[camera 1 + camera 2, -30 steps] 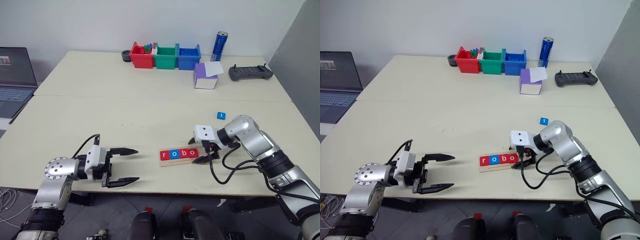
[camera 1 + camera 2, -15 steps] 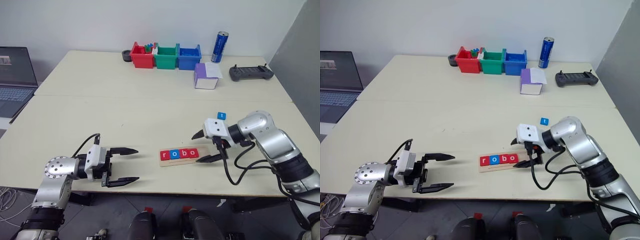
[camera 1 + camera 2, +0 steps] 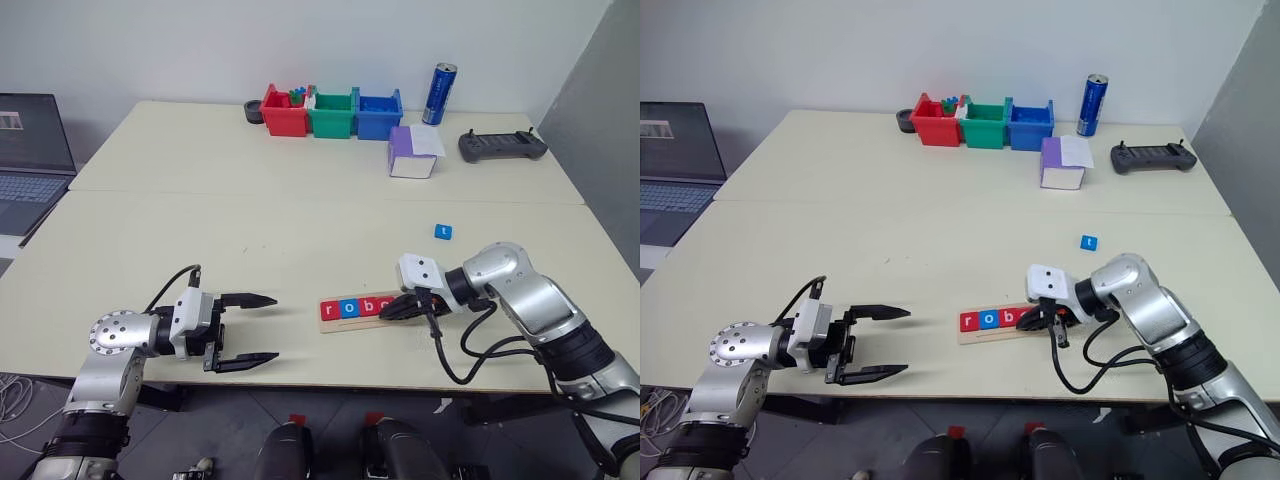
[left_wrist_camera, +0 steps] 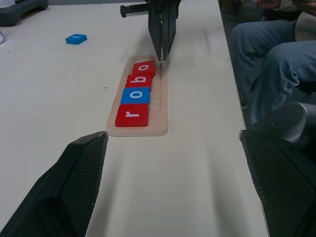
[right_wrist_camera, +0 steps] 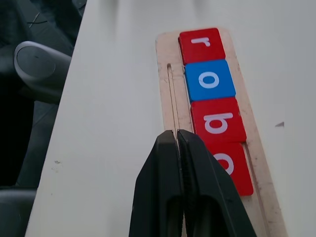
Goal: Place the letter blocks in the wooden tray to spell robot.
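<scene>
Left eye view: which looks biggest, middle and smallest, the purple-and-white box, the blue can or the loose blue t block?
1. Purple-and-white box
2. Blue can, slimmer; it stands farther back, so it is less sure
3. Blue t block, plainly smallest though nearer

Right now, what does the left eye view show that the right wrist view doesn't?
Left eye alone: the open left gripper, the loose blue t block on the table beyond the tray, the three bins, the can, the purple-and-white box, the controller.

Right wrist alone: the shut right gripper close up, over the tray's end by the last o.

Both: the wooden tray holding r, o, b, o.
</scene>
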You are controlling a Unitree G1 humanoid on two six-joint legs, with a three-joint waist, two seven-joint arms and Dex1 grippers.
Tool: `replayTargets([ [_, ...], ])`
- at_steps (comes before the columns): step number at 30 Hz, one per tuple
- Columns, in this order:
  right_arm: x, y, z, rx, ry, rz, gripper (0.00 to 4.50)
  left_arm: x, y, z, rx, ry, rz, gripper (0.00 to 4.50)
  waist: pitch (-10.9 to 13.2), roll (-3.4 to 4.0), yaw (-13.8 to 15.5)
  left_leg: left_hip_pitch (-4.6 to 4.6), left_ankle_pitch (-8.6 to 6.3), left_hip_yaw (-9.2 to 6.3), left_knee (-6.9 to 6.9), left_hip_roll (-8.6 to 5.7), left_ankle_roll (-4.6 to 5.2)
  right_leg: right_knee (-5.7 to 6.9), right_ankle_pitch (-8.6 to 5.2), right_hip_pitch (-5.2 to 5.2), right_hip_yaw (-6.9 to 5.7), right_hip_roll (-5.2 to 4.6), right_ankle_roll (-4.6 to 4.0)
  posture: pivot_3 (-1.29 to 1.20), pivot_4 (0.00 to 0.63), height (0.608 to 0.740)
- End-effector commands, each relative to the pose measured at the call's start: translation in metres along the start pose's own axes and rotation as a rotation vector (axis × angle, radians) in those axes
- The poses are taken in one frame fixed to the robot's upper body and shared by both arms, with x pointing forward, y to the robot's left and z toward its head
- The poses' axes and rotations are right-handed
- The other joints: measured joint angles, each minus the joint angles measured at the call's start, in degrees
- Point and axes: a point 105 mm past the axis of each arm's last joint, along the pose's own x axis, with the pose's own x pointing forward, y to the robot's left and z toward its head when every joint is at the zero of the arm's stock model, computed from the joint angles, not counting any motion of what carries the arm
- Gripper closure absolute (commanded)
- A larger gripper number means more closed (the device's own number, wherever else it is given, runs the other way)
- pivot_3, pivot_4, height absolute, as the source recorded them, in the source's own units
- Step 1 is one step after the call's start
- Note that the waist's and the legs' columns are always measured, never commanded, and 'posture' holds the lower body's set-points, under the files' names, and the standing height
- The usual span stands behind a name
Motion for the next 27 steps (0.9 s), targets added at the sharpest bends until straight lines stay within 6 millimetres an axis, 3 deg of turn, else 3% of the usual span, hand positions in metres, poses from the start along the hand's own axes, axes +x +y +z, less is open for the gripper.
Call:
replayTargets([
  [1,-0.002,-0.002,0.009,-0.044,-0.026,0.006,4.48,-0.002,0.000,0.004,0.025,0.006,-0.008,0.00,0.00,0.00,0.00,0.00,0.00,0.00,0.00,0.00,0.00,0.00,0.00,0.00,0.00,0.00,0.00,0.00,0.150,0.740],
  [15,0.006,-0.013,-0.001,-0.054,0.000,-0.003,4.48,-0.003,0.000,0.006,0.028,0.014,0.000,0.00,0.00,0.00,0.00,0.00,0.00,0.00,0.00,0.00,0.00,0.00,0.00,0.00,-0.01,0.00,0.00,0.00,0.150,0.740],
  [27,0.000,-0.012,0.000,-0.059,-0.011,-0.005,4.48,-0.004,0.000,0.006,0.030,0.017,-0.002,0.00,0.00,0.00,0.00,0.00,0.00,0.00,-0.01,0.00,0.00,0.00,0.00,0.00,-0.01,0.00,0.00,0.00,0.150,0.740],
])
